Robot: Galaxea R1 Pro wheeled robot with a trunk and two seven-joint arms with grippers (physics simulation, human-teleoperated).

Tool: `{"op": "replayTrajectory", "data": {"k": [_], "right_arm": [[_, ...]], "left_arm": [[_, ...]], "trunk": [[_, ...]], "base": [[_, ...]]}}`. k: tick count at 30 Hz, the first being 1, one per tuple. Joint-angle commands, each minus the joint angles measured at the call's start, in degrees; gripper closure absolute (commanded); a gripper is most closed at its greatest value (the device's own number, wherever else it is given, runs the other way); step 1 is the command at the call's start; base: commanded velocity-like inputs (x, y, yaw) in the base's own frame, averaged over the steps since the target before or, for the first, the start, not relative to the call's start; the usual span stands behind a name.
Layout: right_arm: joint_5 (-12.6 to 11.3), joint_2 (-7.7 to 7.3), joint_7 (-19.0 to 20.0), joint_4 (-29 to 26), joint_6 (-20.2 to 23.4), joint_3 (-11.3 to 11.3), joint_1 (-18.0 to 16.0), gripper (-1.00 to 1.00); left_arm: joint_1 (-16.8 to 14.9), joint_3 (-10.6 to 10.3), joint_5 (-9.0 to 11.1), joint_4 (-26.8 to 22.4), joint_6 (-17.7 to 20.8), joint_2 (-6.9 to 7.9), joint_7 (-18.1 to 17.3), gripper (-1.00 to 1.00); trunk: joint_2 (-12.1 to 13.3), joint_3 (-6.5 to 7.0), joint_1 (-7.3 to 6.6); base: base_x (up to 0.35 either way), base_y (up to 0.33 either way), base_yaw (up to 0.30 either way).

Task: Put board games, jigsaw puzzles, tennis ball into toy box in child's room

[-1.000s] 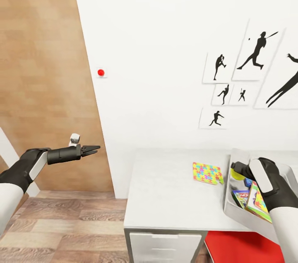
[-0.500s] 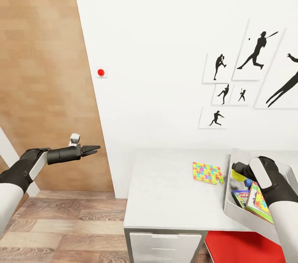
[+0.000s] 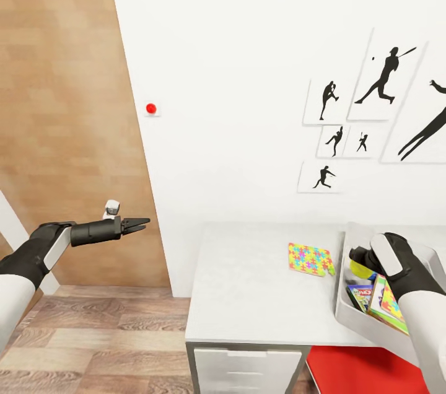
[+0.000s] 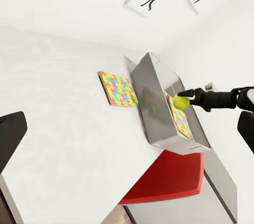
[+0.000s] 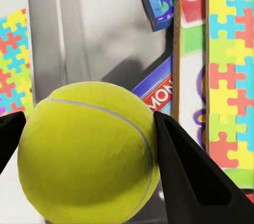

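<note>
My right gripper point(image 3: 358, 261) is shut on the yellow-green tennis ball point(image 3: 360, 269) and holds it just above the open grey toy box point(image 3: 344, 310) at the table's right end. Along the wrist, the ball point(image 5: 84, 129) sits between the two black fingers, over a Monopoly board game point(image 5: 159, 94) and a jigsaw puzzle point(image 5: 230, 65) lying in the box. A second colourful jigsaw puzzle point(image 3: 310, 259) lies flat on the pale table point(image 3: 248, 295), just left of the box. My left gripper point(image 3: 137, 222) hangs open and empty over the floor, left of the table.
A red seat point(image 3: 365, 369) is tucked under the table beside white drawers point(image 3: 244, 372). Silhouette pictures point(image 3: 384, 78) and a red button point(image 3: 151, 109) are on the white wall. A wood panel point(image 3: 62, 103) stands at the left above plank floor point(image 3: 93, 332).
My right gripper has sunk a little toward the toy box with the tennis ball, which now shows more below the hand. The left arm has not moved.
</note>
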Motion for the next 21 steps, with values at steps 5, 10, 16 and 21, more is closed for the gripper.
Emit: {"op": "replayTrajectory", "data": {"k": [5,10,16,21], "right_arm": [[-0.86,0.02,-0.86,0.52,-1.14,0.03,-0.24,1.00],[-0.87,0.00,-0.87,0.58,-1.29,0.03,-0.27,1.00],[-0.87,-0.41,-0.80,0.66,-1.30,0.04,-0.28,-1.00],[-0.87,-0.47,-0.80,0.67,-1.30,0.04,-0.30,-1.00]], "left_arm": [[-0.07,-0.27,0.43,0.00,0.49,0.07,-0.01,-1.00],[-0.07,-0.27,0.41,0.01,0.48,0.09,-0.01,-1.00],[-0.07,-0.27,0.41,-0.02,0.48,0.07,-0.01,-1.00],[-0.07,-0.27,0.41,0.01,0.49,0.07,-0.01,-1.00]], "trunk": [[-0.14,-0.14,0.04],[-0.14,-0.14,0.04],[-0.14,-0.14,0.04],[-0.14,-0.14,0.04]], "base": [[0.000,0.000,0.000],[0.000,0.000,0.000],[0.000,0.000,0.000],[0.000,0.000,0.000]]}}
